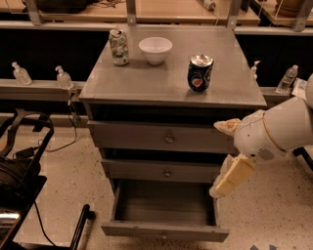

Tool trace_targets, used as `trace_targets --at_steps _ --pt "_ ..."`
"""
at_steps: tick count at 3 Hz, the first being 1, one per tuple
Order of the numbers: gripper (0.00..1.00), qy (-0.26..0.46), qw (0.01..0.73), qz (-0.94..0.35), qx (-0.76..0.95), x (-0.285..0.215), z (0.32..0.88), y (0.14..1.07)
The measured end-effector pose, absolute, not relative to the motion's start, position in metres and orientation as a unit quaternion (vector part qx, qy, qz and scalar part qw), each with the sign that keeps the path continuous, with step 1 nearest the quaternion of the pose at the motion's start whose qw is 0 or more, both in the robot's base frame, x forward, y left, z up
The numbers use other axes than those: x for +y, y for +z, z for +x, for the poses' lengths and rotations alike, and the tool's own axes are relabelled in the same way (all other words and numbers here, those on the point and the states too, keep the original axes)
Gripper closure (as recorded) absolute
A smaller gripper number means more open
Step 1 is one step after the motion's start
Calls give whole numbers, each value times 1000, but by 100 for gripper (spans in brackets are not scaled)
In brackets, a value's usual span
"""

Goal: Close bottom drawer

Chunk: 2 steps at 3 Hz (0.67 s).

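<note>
Bottom drawer point(165, 229) pulled out, gripper point(218, 158) above its right side, fingers point(234, 177) spread

Lab: workbenches point(166, 10), robot hand point(218, 158) beside cabinet point(161, 83)

Your surface point(146, 80) is carrying the left can point(119, 47) at the back, the bowl point(155, 50) just right of it, the right can point(200, 73) nearer the front | bottom drawer point(165, 230) is sticking out beneath the middle drawer point(166, 171) | claw point(217, 158) is hanging at the middle drawer's right end, above the bottom drawer's right side
</note>
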<state>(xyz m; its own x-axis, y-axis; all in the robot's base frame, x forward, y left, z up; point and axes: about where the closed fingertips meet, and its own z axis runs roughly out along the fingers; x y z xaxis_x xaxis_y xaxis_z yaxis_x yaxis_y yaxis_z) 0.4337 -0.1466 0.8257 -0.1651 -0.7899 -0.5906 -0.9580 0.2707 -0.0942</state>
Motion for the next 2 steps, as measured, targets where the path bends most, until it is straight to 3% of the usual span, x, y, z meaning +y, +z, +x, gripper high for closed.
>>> trace_targets --at_steps 2 --pt "0 296 346 -537 710 -103 411 701"
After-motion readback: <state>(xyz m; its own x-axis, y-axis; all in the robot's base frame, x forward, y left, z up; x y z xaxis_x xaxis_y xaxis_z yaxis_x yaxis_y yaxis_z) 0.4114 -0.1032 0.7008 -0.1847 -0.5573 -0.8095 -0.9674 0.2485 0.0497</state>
